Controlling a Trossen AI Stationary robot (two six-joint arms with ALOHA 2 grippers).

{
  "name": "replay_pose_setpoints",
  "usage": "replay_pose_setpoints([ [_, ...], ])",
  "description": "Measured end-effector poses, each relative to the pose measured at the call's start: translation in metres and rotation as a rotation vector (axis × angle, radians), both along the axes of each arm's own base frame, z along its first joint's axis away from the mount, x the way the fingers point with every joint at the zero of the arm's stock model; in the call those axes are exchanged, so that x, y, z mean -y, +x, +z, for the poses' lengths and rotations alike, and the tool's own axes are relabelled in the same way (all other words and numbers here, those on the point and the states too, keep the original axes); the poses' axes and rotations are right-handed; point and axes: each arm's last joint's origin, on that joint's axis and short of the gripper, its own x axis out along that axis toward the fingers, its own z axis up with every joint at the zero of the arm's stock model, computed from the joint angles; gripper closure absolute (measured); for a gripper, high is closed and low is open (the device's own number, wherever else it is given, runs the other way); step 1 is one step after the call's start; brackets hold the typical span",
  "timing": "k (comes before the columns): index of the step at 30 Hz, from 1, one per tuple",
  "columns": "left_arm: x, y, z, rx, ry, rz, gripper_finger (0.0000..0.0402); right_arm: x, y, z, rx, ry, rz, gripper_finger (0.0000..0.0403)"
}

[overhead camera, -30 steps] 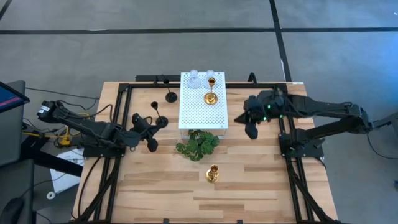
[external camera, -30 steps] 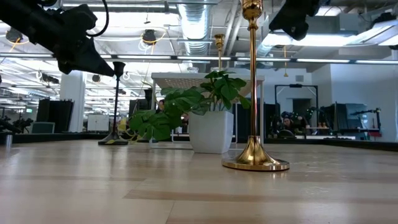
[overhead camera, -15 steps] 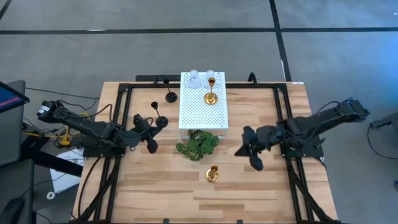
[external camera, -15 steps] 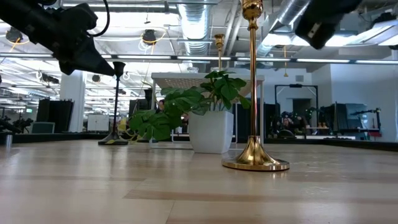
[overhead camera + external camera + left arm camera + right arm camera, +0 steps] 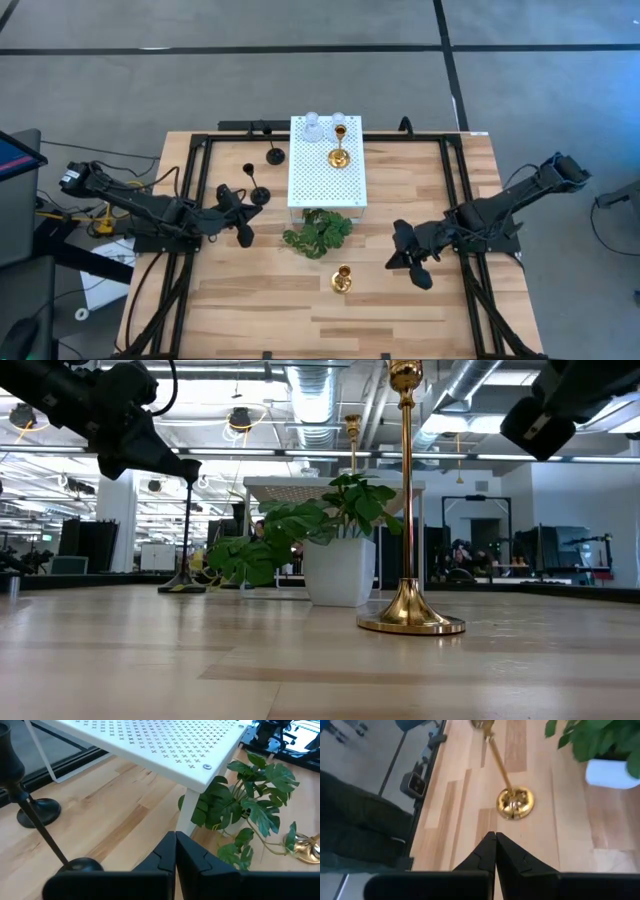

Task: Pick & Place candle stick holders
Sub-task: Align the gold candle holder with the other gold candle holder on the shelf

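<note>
One gold holder (image 5: 342,280) stands on its round base on the table; it also shows in the low view (image 5: 408,510) and the right wrist view (image 5: 515,802). A second gold holder (image 5: 339,155) and two clear glass holders (image 5: 312,125) (image 5: 338,120) stand on a white perforated stand (image 5: 327,185). Two black holders (image 5: 275,155) (image 5: 259,193) stand on the table left of the stand. My left gripper (image 5: 243,232) (image 5: 175,837) is shut and empty beside the nearer black holder (image 5: 75,865). My right gripper (image 5: 402,262) (image 5: 495,836) is shut and empty, above the table to the right of the gold holder.
A green leafy plant (image 5: 318,232) in a white pot stands in front of the white stand, between the two grippers. Black frame rails (image 5: 190,190) (image 5: 455,190) run along the table's left and right sides. Bare wood lies along the near edge.
My right gripper has swung from beside the white stand toward the table's near edge and now hangs to the right of the gold holder on the table, still shut. No holder has moved.
</note>
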Motion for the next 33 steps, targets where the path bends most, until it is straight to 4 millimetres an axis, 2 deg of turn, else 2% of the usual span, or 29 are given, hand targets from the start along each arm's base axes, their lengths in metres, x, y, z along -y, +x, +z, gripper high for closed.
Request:
replay_pose_setpoints([
  [4, 0.000, 0.000, 0.000, 0.002, -0.001, 0.000, 0.0395, -0.004, 0.006, -0.009, 0.024, -0.017, -0.014, 0.0403],
  [9, 0.000, 0.000, 0.001, 0.007, -0.002, 0.000, 0.0397, -0.014, 0.028, -0.029, 0.048, -0.084, 0.053, 0.0385],
  [16, 0.000, 0.000, 0.001, 0.009, -0.003, 0.001, 0.0395, -0.027, 0.055, -0.061, 0.053, -0.076, 0.069, 0.0288],
  [25, 0.000, 0.000, 0.001, 0.011, -0.004, 0.001, 0.0394, -0.024, 0.079, -0.081, 0.115, -0.041, 0.009, 0.0147],
  [29, 0.000, 0.000, 0.001, 0.013, -0.004, 0.001, 0.0394, -0.021, 0.087, -0.083, 0.163, -0.020, -0.016, 0.0118],
  [33, 0.000, 0.000, 0.001, 0.013, -0.004, 0.001, 0.0394, -0.019, 0.093, -0.080, 0.200, 0.003, -0.029, 0.0113],
])
